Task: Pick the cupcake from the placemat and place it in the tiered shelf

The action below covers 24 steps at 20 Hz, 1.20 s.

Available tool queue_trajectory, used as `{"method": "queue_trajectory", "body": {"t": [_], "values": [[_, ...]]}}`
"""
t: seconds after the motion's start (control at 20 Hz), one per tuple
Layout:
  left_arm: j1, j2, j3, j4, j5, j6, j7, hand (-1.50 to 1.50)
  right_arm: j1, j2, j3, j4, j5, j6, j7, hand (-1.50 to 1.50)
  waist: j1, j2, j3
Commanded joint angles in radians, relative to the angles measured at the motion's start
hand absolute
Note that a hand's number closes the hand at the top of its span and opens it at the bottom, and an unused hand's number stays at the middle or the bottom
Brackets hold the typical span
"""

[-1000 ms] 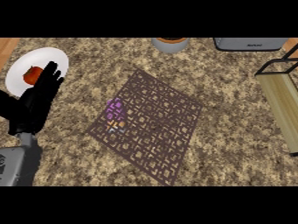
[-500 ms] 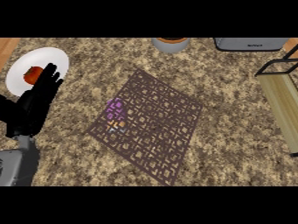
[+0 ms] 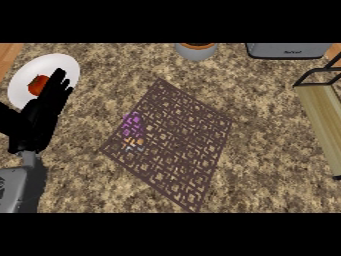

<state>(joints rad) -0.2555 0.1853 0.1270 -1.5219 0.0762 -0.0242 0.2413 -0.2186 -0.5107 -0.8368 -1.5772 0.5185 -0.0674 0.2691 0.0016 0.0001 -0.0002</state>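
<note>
Cupcake [image 3: 132,131], purple-topped, sits on the dark lattice placemat [image 3: 174,140] near its left corner, mid-counter [image 3: 261,120], a speckled stone surface. Tiered shelf [image 3: 334,125], wooden boards in a black frame, stands along the right edge. White round plate [image 3: 58,67] occupies the far-left corner. Left hand [image 3: 44,112]: fingers straight, holding nothing, overlapping the plate.

One forearm [image 3: 10,190] was seen at the lower left of the head view. It was cased in smooth grey, with rounded edges and a lighter sheen along its upper face. A small dark marking was set into the casing near the lower edge. A narrower grey wrist section joined it to the left hand [image 3: 36,117]. The hand was wholly black and matt, with slender fingers and a thicker thumb.
</note>
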Motion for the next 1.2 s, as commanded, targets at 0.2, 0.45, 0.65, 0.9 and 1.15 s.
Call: {"method": "queue_trajectory", "body": {"t": [0.2, 0.45, 0.65, 0.9, 1.15], "values": [[0.018, -0.009, -0.01, -0.09, 0.005, 0.016, 0.076, 0.0, 0.022, -0.098, -0.092, 0.062, -0.132, -0.017, -0.111, -1.5, -0.003, -0.002, 0.0], [0.006, -0.011, 0.001, 0.008, -0.023, 0.021, -0.019, 0.0, 0.005, -0.184, -0.159, 0.137, -0.346, 0.242, 0.052, -1.5, -0.014, -0.003, 0.0], [-0.003, 0.021, 0.044, 0.044, 0.023, -0.02, -0.02, 0.0, 0.143, -0.259, -0.315, 0.152, -0.471, 0.382, 0.02, -1.5, -0.022, -0.003, 0.0], [0.017, 0.02, 0.04, 0.042, 0.021, -0.03, -0.033, 0.0, 0.306, -0.314, -0.517, 0.205, -0.613, 0.569, -0.066, -1.5, -0.029, -0.004, 0.0], [0.036, 0.023, 0.023, -0.042, 0.015, -0.021, 0.031, 0.0, 0.38, -0.355, -0.603, 0.332, -0.703, 0.716, -0.197, -1.5, -0.016, -0.004, 0.001]]}}
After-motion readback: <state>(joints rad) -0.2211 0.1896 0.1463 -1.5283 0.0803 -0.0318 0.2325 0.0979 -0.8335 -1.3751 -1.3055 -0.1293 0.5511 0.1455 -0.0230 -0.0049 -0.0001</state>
